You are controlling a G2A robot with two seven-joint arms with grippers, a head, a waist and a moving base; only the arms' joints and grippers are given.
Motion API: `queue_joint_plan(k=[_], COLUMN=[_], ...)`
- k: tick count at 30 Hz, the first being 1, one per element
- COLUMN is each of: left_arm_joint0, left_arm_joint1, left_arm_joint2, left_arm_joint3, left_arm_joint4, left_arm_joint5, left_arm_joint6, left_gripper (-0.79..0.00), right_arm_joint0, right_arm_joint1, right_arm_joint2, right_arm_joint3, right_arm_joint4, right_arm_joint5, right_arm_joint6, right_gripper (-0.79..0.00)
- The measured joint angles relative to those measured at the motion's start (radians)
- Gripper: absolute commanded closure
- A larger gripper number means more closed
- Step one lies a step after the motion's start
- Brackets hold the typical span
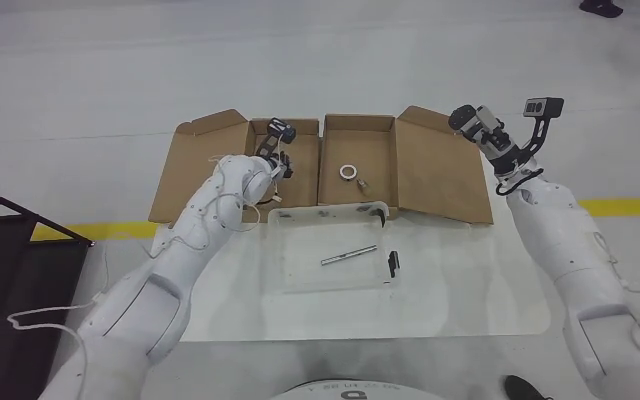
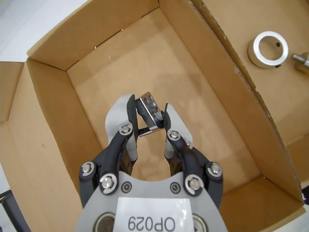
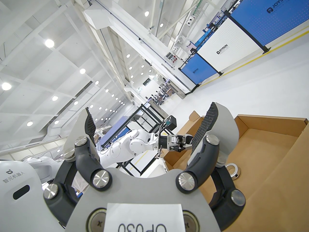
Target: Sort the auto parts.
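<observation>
While our left tool point(image 2: 148, 112) is clamping a small drilled metal block point(image 2: 146, 107) between its pads, we are holding that block in the air over the floor of the left cardboard box point(image 2: 108, 56), not yet touching it. We are judging that this part is about to be dropped there, so the step in hand is a release over the box. Just to the right, across the shared walls, the right cardboard box point(image 1: 372, 138) is already keeping two parts: a metal ring point(image 1: 348, 172) and a short stud point(image 1: 362, 183), lying just beside each other but apart. In front of the two boxes, on the counter point(image 1: 470, 295), the clear tray point(image 1: 300, 250) is holding what is left to sort: a thin rod point(image 1: 349, 256) lying at a slant and, to its right and apart from it, a small black piece point(image 1: 393, 263). Farthest right, we are keeping our right tool point(image 3: 149, 112) raised over the outer flap of the right cardboard box, its fingers spread apart and gripping nothing. We are reckoning the job as roughly half done: two parts placed, one in hand, two waiting.
</observation>
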Motion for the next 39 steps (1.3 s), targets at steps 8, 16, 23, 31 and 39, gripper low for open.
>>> queue_joint_plan(k=[8,16,23,31,39], left_arm_joint0=[-0.001,0.033,0.131,0.174,0.217], left_arm_joint1=[0.001,0.030,0.088,0.105,0.111], left_arm_joint2=[-0.028,-0.115,-0.276,-0.324,-0.345], left_arm_joint3=[0.001,-0.101,-0.296,-0.368,-0.389], left_arm_joint4=[-0.003,-0.042,-0.168,-0.210,-0.300], left_arm_joint5=[-0.024,-0.052,-0.185,-0.235,-0.348], left_arm_joint6=[0.000,0.002,-0.085,-0.121,-0.086], left_gripper=[-0.785,-0.785,-0.785,-0.785,-0.785], right_arm_joint0=[0.000,0.000,0.000,0.000,0.000], right_arm_joint1=[0.000,0.000,0.000,0.000,0.000], right_arm_joint2=[0.000,0.000,0.000,0.000,0.000], right_arm_joint3=[0.000,0.000,0.000,0.000,0.000], right_arm_joint4=[0.000,0.000,0.000,0.000,0.000], right_arm_joint5=[0.000,0.000,0.000,0.000,0.000], right_arm_joint6=[0.000,0.000,0.000,0.000,0.000], right_gripper=[-0.785,-0.785,-0.785,-0.785,-0.785])
